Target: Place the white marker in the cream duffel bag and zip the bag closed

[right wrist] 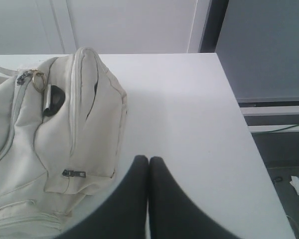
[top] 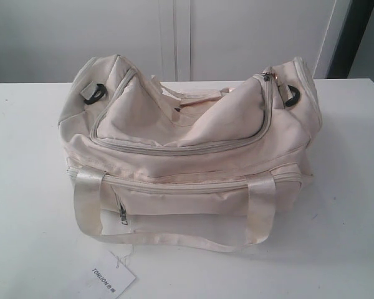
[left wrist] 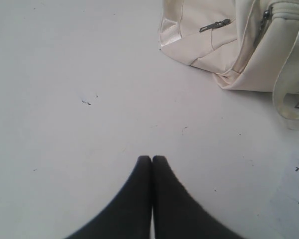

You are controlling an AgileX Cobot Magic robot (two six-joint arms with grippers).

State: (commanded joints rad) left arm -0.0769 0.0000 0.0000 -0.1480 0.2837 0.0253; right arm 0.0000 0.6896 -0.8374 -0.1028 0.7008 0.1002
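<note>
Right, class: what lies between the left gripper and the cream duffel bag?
Nothing but bare table, with tiny dark specks, separates the left gripper from the cream duffel bag; the left wrist view shows it.

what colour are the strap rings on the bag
The strap rings are black; clearest in the exterior view.

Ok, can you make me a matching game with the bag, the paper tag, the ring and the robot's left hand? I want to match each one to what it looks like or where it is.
Things:
1. bag
2. paper tag
3. ring
4. left hand

Clues:
a. shut, fingertips together
b. cream cloth
c. printed letters, lying flat on the table
d. black, on the bag's end

Pairs: 1-b, 2-c, 3-d, 4-a.
</note>
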